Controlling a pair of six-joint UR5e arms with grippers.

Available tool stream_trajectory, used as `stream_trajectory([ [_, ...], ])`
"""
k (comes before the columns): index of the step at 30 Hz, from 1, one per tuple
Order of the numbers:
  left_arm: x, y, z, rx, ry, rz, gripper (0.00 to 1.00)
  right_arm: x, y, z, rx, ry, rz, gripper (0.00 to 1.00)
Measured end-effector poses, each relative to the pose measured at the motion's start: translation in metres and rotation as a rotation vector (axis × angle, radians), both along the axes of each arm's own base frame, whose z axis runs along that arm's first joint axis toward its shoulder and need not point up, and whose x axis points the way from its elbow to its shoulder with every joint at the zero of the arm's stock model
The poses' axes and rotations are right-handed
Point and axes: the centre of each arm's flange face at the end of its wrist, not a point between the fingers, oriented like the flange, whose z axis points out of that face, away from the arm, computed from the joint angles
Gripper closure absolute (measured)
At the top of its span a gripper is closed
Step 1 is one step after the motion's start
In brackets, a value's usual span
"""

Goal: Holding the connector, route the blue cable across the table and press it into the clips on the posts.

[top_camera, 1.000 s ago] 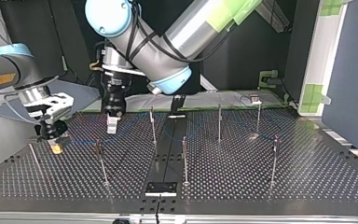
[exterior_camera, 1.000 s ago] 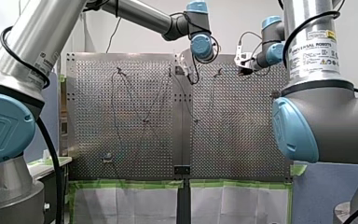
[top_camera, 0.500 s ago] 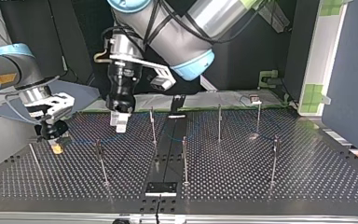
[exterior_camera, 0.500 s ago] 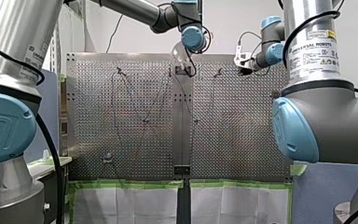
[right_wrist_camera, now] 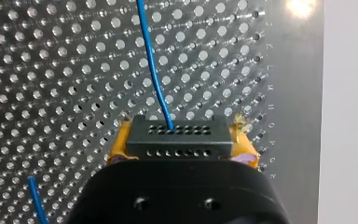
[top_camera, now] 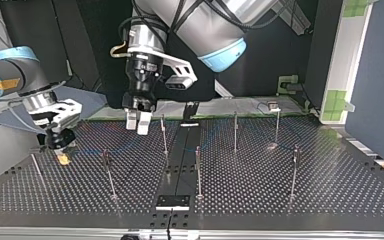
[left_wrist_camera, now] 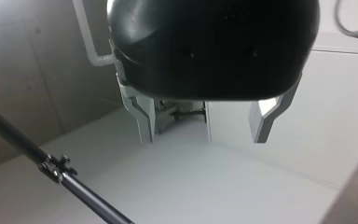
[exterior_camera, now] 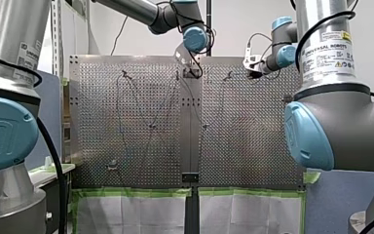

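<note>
In the right wrist view my right gripper [right_wrist_camera: 181,150] is shut on the black connector [right_wrist_camera: 176,135], with its yellow pads [right_wrist_camera: 119,148] on both sides. The blue cable [right_wrist_camera: 153,65] leaves the connector and runs over the perforated plate. At the top view's left, my right gripper [top_camera: 62,157] sits low over the table beside a thin post [top_camera: 36,167]. The blue cable [top_camera: 87,150] trails from it toward the middle. My left gripper [top_camera: 139,121] hangs open and empty above the table's far edge, beside a post [top_camera: 164,134]. Its own view shows the fingers [left_wrist_camera: 203,140] spread apart.
Several thin posts with clips stand on the perforated table [top_camera: 260,200], among them a post [top_camera: 198,170] near the centre strip and another post [top_camera: 294,172] at the top view's right. A post with a clip [left_wrist_camera: 51,165] shows beside my left gripper. A small bracket [top_camera: 173,202] sits at the near edge.
My left arm has risen and swung toward the top view's right and the table's far edge, with its gripper still open. My right gripper has stayed put with the connector.
</note>
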Motion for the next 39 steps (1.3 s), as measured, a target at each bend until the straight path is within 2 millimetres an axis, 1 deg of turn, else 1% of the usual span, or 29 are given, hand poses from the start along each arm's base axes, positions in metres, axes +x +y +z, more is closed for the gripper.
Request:
stream_trajectory([
  [2,0.003,-0.001,-0.013,0.006,0.011,0.008,0.00,0.001,0.001,0.000,0.000,0.000,0.003,1.00],
  [6,0.010,-0.005,-0.048,0.022,0.037,0.014,0.00,0.004,0.002,0.000,0.000,0.000,0.008,1.00],
  [8,0.012,-0.006,-0.062,0.031,0.047,0.015,0.00,0.006,0.003,0.000,0.000,0.000,0.010,1.00],
  [12,0.017,-0.008,-0.095,0.055,0.071,0.020,0.00,0.007,0.004,0.000,-0.002,0.002,0.014,1.00],
  [18,0.019,-0.011,-0.144,0.100,0.102,0.015,0.00,0.009,0.004,0.000,-0.004,0.002,0.015,1.00],
  [21,0.017,-0.009,-0.159,0.123,0.107,0.022,0.00,0.009,0.004,0.000,-0.004,0.002,0.014,1.00],
  [29,0.011,0.003,-0.187,0.171,0.116,0.077,0.00,0.009,0.004,0.000,-0.005,0.002,0.015,1.00],
  [35,0.006,0.008,-0.226,0.184,0.146,0.083,0.00,0.009,0.004,0.000,-0.005,0.002,0.015,1.00],
  [39,-0.004,0.008,-0.258,0.178,0.175,0.068,0.00,0.009,0.003,0.000,-0.005,0.002,0.014,1.00],
])
